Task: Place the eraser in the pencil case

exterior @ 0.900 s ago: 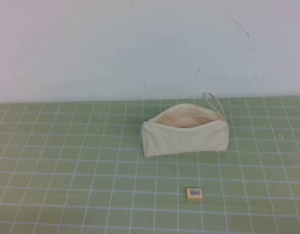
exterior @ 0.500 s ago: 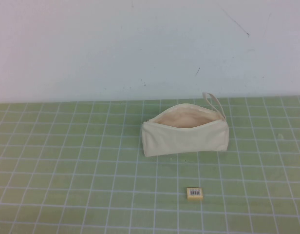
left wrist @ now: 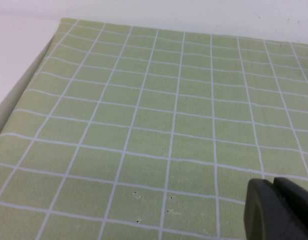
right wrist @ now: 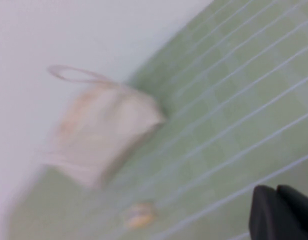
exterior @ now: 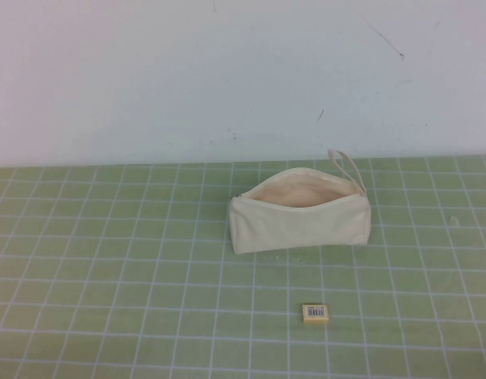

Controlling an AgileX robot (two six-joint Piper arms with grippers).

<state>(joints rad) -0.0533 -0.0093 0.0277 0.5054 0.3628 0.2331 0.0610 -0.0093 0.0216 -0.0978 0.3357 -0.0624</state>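
A cream canvas pencil case (exterior: 300, 218) stands on a green tabletop (exterior: 109, 268) marked with a white grid. It sits right of centre, toward the far edge, close to the pale wall (exterior: 188, 79) that rises behind the tabletop. Its zip mouth faces up and gapes open, showing a beige lining inside. A thin fabric loop strap (exterior: 347, 167) sticks up from its far right end.

The eraser (exterior: 315, 313), a tiny flat yellow-tan block with a white barcode label on top, lies flat on the tabletop nearer the robot than the pencil case and slightly right of the case's middle. A clear stretch of grid separates the two; they do not touch.

Neither arm appears in the high view. In the left wrist view, the left tool (left wrist: 279, 210) shows as two dark fingertips pressed side by side with only a thin seam between them, so it is closed and holds nothing, above bare green grid. In the blurred right wrist view, the right tool (right wrist: 280, 214) shows the same dark, closed, empty tips, with the pencil case (right wrist: 101, 132) and the eraser (right wrist: 140, 215) both ahead of it, well apart from the tips.
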